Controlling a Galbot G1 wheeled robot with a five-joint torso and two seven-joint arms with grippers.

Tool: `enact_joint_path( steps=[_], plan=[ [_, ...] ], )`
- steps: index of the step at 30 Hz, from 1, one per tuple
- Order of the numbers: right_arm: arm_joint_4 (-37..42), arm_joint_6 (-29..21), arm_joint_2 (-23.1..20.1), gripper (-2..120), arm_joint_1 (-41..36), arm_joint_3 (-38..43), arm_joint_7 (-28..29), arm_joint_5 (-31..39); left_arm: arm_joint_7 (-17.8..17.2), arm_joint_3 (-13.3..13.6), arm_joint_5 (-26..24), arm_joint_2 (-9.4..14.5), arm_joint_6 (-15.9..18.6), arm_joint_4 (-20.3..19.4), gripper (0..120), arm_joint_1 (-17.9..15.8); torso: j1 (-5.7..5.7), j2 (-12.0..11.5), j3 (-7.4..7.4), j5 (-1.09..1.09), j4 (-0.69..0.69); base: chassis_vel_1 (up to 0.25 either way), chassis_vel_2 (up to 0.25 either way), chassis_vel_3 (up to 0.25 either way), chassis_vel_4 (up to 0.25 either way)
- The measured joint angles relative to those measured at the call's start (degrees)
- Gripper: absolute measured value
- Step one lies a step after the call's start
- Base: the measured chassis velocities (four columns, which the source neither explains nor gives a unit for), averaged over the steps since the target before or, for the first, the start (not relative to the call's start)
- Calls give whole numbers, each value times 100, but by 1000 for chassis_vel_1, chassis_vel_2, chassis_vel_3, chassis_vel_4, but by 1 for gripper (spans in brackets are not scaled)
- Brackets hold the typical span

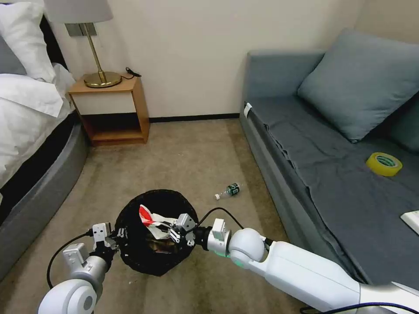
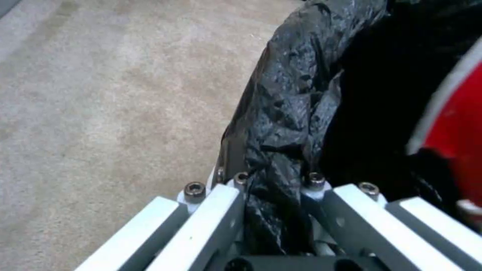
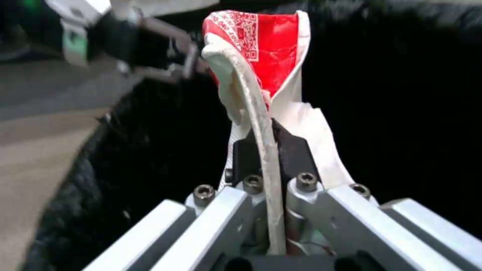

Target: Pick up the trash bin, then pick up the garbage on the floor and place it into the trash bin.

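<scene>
Over the carpet (image 1: 183, 148) between the bed (image 1: 30, 131) and the sofa (image 1: 331, 183), the bin (image 1: 135, 257) is hanging off the floor, by my judgement — the left hand (image 1: 114, 235) is pinching its left rim, with the black liner (image 2: 281, 124) pressed between both fingers in the left wrist view. So the first step looks done.

The right hand (image 1: 174, 230) is reaching in over the bin's open mouth and is pressed together on the red-and-white packet (image 3: 261, 49); the right wrist view shows the packet's white edge clamped between the pads and its red face standing up beyond the fingertips, with dark liner behind it. The packet is therefore above the bin's interior and not yet let go.

Inside the bin, under the packet, something brownish is lying at the bottom (image 1: 161, 246); which litter it is, I cannot tell.

One piece is plainly outstanding: the bottle (image 1: 228, 191) is lying on its side on the carpet, near the sofa's front edge and well apart from both hands, beyond the bin.

Judged state: bin lifted, one packet being delivered, at least the bottle left to collect. No other litter is showing on the visible floor.
</scene>
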Motion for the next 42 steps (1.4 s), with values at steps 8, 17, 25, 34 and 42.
enact_joint_path(
  steps=[8, 17, 25, 34, 42],
  plan=[
    [-14, -78, -41, 19, -34, -9, 13, -367, -8, 45, -37, -4, 38, -25, 2, -2, 0, 0, 0, 0, 0, 0, 0, 0, 0],
    [151, 145, -243, 51, -47, 279, -84, -935, -8, -1, -76, 29, 50, -42, 2, 2, 0, 0, 0, 0, 0, 0, 0, 0, 0],
    [188, 272, -284, 79, -132, 304, -121, -1312, -19, 11, -107, 18, 74, -65, 2, -5, 0, 0, 0, 0, 0, 0, 0, 0, 0],
    [259, 423, -221, 100, -173, 413, -195, -1839, -34, -21, -169, 13, 91, -70, 2, 10, 0, 0, 0, 0, 0, 0, 0, 0, 0],
    [474, 777, -314, 100, -510, 981, 422, -2022, -39, -50, -197, 17, 90, -40, 2, -14, 0, 0, 0, 0, 0, 0, 0, 0, 0]
  ],
)
